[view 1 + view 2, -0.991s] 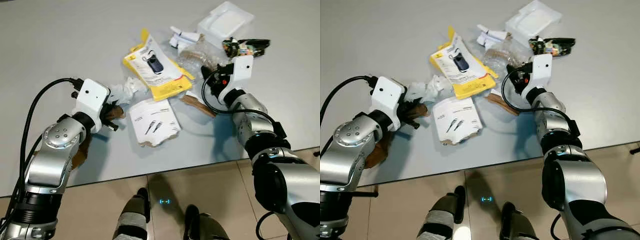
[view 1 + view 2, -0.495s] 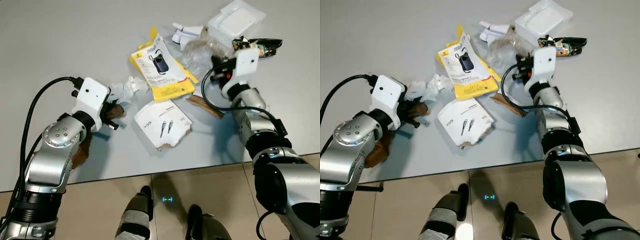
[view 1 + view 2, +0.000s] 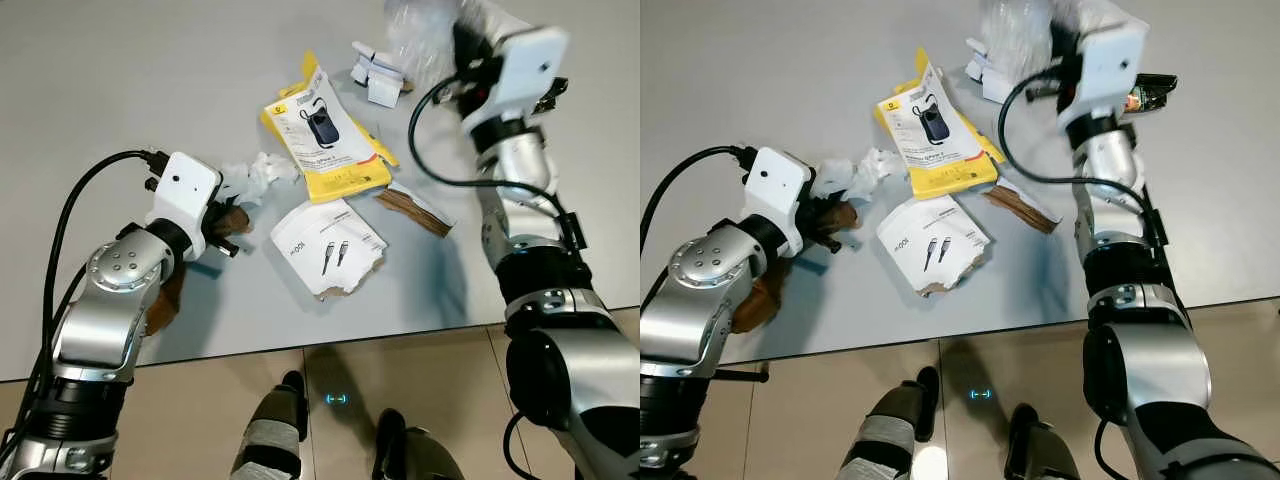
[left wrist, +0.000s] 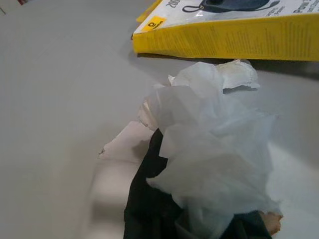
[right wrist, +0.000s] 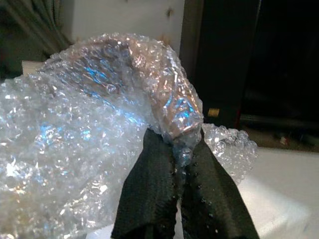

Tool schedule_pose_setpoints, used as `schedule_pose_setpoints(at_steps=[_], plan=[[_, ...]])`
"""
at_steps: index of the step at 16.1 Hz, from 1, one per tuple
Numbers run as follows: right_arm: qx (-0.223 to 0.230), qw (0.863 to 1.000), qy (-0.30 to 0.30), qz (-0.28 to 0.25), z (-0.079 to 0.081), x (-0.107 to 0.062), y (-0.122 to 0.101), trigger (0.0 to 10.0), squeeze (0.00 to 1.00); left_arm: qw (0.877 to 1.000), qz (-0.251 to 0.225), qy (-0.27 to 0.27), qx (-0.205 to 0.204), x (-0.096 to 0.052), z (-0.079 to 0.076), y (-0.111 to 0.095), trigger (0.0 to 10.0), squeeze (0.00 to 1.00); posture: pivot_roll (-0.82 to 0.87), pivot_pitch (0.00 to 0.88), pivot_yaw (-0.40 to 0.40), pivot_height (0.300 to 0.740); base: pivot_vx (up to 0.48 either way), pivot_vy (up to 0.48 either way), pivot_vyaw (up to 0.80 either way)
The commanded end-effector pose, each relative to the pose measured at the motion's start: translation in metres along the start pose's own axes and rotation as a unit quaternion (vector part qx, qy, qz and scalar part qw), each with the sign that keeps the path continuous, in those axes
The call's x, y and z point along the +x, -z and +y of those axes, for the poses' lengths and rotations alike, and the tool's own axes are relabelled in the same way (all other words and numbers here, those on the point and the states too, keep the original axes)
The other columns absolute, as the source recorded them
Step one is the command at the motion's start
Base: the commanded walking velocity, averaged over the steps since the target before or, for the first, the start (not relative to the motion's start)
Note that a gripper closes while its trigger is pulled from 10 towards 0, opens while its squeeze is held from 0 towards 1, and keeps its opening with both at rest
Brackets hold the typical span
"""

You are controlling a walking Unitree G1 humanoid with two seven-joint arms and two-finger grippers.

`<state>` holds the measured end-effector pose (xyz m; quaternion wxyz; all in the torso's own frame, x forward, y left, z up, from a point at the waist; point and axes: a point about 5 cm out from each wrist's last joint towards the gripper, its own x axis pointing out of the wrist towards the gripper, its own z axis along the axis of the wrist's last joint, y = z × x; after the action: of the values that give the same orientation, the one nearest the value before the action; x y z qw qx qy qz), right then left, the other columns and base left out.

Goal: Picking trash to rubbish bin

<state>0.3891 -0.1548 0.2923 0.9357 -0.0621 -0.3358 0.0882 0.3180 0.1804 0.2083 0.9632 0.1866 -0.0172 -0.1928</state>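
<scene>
We have raised our right gripper off the counter, pinching the bubble wrap; our left gripper stays clamped on crumpled tissue.

Clear, glinting bubble wrap sits pinched between the black fingers of the right gripper. Crumpled white tissue is bunched at the left gripper, just beyond it a yellow package with a white printed front. The table is plain pale grey.
</scene>
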Motion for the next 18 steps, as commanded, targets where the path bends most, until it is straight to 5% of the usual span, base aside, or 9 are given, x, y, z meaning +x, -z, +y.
schedule_pose_setpoints(at_steps=[1, 4, 8, 12, 18], plan=[[-0.026, 0.999, 0.001, -0.027, 0.000, -0.001, -0.011, 0.0, 0.00, 1.000, -0.001, 0.008, -0.001, 0.002, -0.004, 0.002, 10.0, 0.00, 0.59, 0.304, 0.077, 0.740, 0.000, 0.000, 0.00], [-0.067, 0.996, 0.017, -0.049, -0.006, -0.007, -0.022, 0.0, 0.00, 1.000, -0.023, -0.010, -0.004, 0.011, -0.008, -0.002, 10.0, 0.00, 0.55, 0.276, 0.068, 0.740, 0.000, 0.000, 0.00], [-0.131, 0.989, 0.057, -0.037, -0.013, -0.048, -0.029, 0.0, 0.00, 0.998, -0.056, -0.038, -0.020, 0.028, -0.022, -0.006, 10.0, 0.00, 0.46, 0.232, 0.043, 0.740, 0.000, 0.000, 0.00], [-0.137, 0.985, 0.108, 0.015, -0.013, -0.099, -0.037, 0.0, 0.00, 0.994, -0.080, -0.064, -0.038, 0.042, -0.046, -0.006, 10.0, 0.00, 0.31, 0.165, -0.005, 0.740, 0.000, 0.000, 0.00], [-0.122, 0.971, 0.166, 0.118, -0.012, -0.153, -0.040, 0.0, 0.00, 0.987, -0.120, -0.092, -0.045, 0.055, -0.062, -0.014, 10.0, 0.00, 0.18, 0.118, -0.030, 0.740, 0.000, 0.000, 0.00]])
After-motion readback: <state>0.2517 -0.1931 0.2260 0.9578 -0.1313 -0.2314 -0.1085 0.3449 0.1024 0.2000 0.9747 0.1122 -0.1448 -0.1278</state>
